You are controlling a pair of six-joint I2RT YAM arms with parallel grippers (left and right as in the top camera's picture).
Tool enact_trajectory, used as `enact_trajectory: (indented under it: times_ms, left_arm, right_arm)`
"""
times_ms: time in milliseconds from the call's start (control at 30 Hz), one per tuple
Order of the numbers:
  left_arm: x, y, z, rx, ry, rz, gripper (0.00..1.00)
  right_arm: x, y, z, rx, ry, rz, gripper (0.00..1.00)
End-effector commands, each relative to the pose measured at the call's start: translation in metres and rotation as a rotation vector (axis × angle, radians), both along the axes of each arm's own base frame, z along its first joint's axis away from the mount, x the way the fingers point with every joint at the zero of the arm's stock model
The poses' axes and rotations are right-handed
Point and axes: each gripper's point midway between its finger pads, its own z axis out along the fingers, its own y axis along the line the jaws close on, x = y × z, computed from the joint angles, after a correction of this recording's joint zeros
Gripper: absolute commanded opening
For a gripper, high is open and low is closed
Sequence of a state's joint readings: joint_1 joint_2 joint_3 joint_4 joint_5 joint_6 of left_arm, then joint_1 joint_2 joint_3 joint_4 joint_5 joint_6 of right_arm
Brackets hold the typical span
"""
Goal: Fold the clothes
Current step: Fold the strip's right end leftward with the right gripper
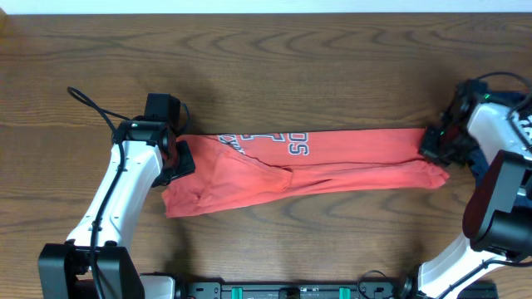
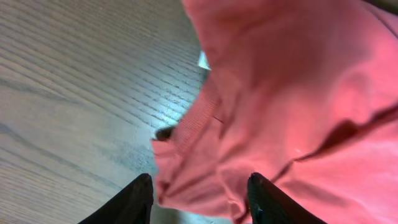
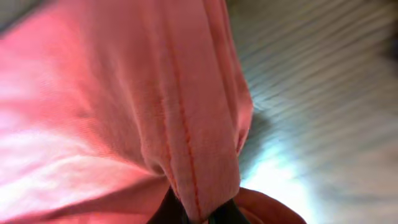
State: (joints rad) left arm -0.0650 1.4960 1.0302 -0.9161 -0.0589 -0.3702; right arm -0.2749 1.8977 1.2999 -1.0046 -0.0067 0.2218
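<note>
A red-orange short-sleeved cotton T-shirt (image 1: 332,162) with grey-white block lettering (image 1: 270,143) lies on a dark brown wood-grain table (image 1: 266,50). It is drawn out into a long, narrow band across the middle of the overhead frame, with its long axis running straight from left to right. The lettering shows along the band's upper edge, left of centre. Each arm stands at one end of that axis. The left gripper (image 1: 179,159) is at the band's left end, where the cloth widens and sags toward the lower left. The right gripper (image 1: 434,145) is at the far right end, touching the cloth. In the right wrist view the right gripper (image 3: 199,213) is pinched tight on a stitched fold of the T-shirt that runs up the frame from between its dark fingers. In the left wrist view the left gripper (image 2: 200,180) has its jaws parted to a middling width, with nothing between them and the shirt lying on the table below. The whole garment lies to the picture-left of the holding right gripper, so any end-to-end fold would likely mean carrying that end leftward along the band.
</note>
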Motion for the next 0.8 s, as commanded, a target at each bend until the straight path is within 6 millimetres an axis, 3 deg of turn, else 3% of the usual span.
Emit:
enact_trajectory:
  times_ms: [0, 133, 300, 533, 767]
  left_arm:
    - [0.006, 0.001, 0.007, -0.010, -0.029, 0.017, 0.53]
    - [0.005, -0.003, 0.007, -0.032, -0.027, 0.014, 0.54]
    - [0.005, -0.003, 0.006, -0.032, -0.025, 0.014, 0.55]
    - [0.004, -0.003, 0.005, -0.032, -0.022, 0.014, 0.56]
    - [0.001, -0.003, 0.004, -0.031, -0.010, 0.014, 0.56]
  right_arm:
    - [0.022, 0.006, 0.028, -0.041, -0.042, 0.075, 0.01]
    - [0.034, 0.040, 0.044, -0.040, -0.056, 0.175, 0.01]
    - [0.049, 0.104, 0.057, -0.040, -0.099, 0.333, 0.01]
    - [0.041, 0.186, 0.055, -0.028, -0.119, 0.498, 0.01]
    - [0.027, 0.231, 0.049, -0.021, -0.112, 0.589, 0.01]
